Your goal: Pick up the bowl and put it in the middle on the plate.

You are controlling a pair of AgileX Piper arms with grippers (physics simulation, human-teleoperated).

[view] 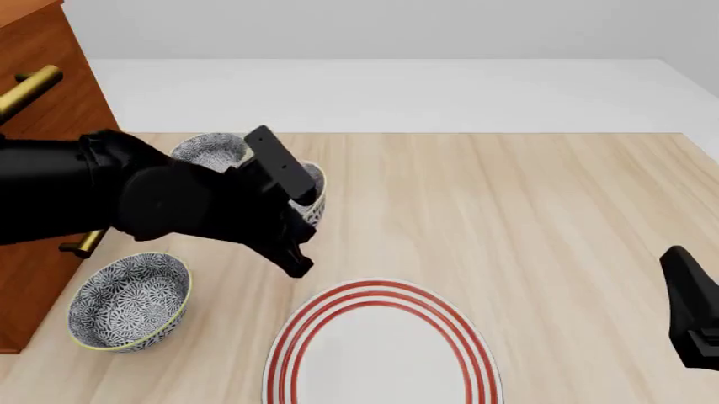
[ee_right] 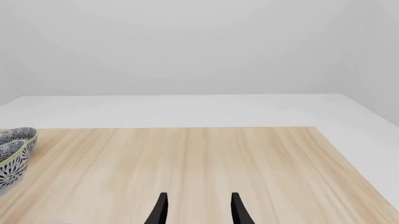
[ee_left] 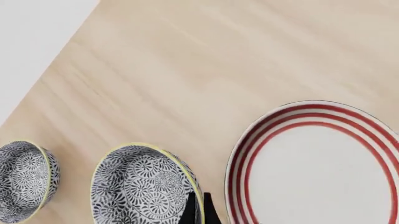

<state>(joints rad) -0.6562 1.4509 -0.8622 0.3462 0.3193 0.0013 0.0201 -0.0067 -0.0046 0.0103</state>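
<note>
The bowl (ee_left: 140, 189), blue-grey floral with a pale yellow rim, fills the near part of the left wrist view. My left gripper (ee_left: 199, 209) is shut on its rim, one dark fingertip inside and one outside. In the front view the black left arm covers most of this bowl (view: 316, 190), and I cannot tell whether it is off the table. The plate (view: 382, 349), white with red rings, lies at the table's front centre, close beside the bowl (ee_left: 318, 172). My right gripper (ee_right: 199, 210) is open and holds nothing, at the front right (view: 691, 307).
A look-alike bowl (view: 130, 299) sits at the front left and another (view: 211, 149) at the back left, just behind the held one. A brown wooden cabinet (view: 45, 109) with a brass handle borders the table's left side. Bare wood spans the right half.
</note>
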